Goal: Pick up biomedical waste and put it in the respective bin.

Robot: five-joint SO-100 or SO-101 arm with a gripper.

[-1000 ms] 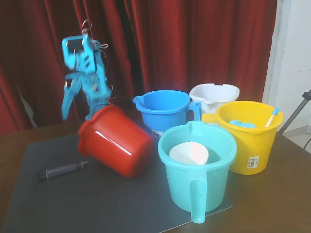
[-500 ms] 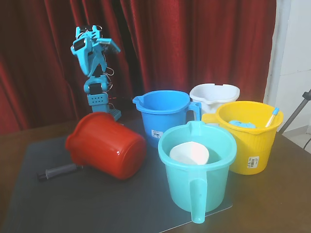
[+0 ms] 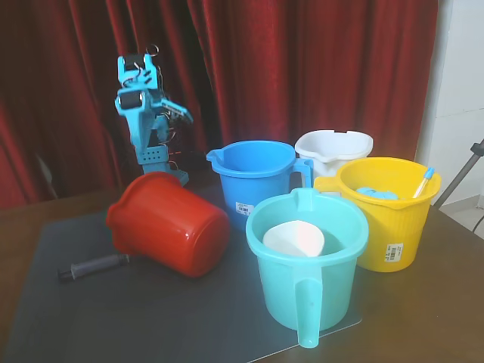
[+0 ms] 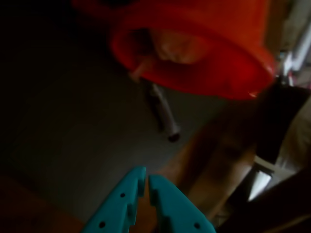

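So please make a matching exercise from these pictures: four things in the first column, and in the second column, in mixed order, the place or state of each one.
Things:
1. red bucket
2. teal bucket
3. yellow bucket
4. hand

Places or states:
A. holds a white bowl
B. tipped on its side on the dark mat
C. fingers nearly closed, nothing between them
D. has a blue-tipped white stick leaning inside

Right pairs: 1-B, 2-A, 3-D, 4-C
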